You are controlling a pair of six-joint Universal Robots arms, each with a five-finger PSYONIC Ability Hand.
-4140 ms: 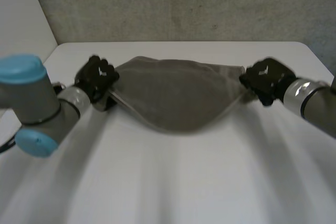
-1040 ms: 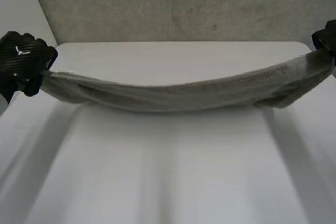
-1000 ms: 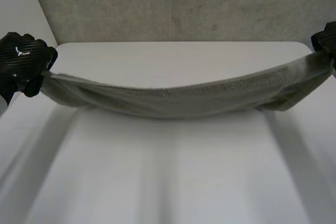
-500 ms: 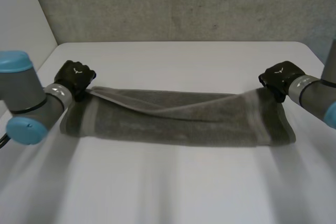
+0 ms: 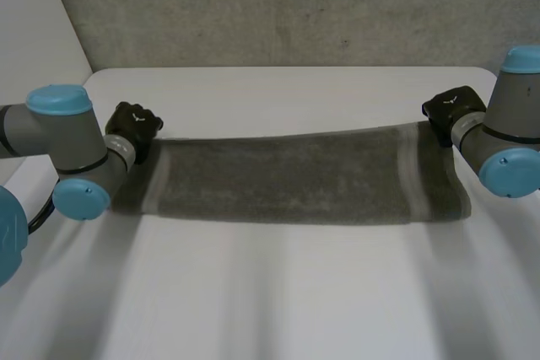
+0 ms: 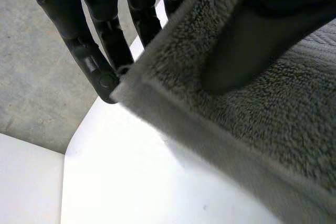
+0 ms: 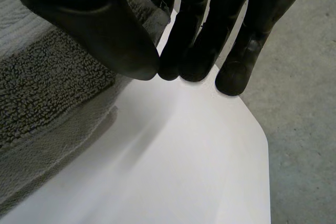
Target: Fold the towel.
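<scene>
**Robot's left hand (image 5: 133,124) and right hand (image 5: 453,110) pinch the far corners of the towel (image 5: 287,179), now flat on the table (image 5: 287,292)**

A second ago the towel hung in the air as a sagging rope between hands spread out to the view's two sides. Half a second ago it was down on the white table, but its upper layer was still slack, with a slanting fold across it. Now it lies as one even band across the middle of the table, running from one hand to the other. Both arms have swung inward, so the blue-capped joints of the left arm (image 5: 67,137) and right arm (image 5: 515,124) stand beside the towel's short ends.

The towel is grey-brown terry with a paler stripe near each short end. Its long edges run nearly straight, and the near right corner flares out a little.

In the left wrist view, the thumb (image 6: 252,51) presses on top of the towel's corner (image 6: 252,129). The fingers (image 6: 105,40) stand straight just behind and under that corner's edge, so the cloth is nipped between them.

In the right wrist view, the thumb (image 7: 89,30) meets the fingers (image 7: 199,24) tip to tip. The towel's edge (image 7: 47,93) is caught between them, and a second layer shows below it.

From the head view only the backs of the hands show. The left arm's wrist covers part of the left short end, and the number of layers cannot be told there.
</scene>
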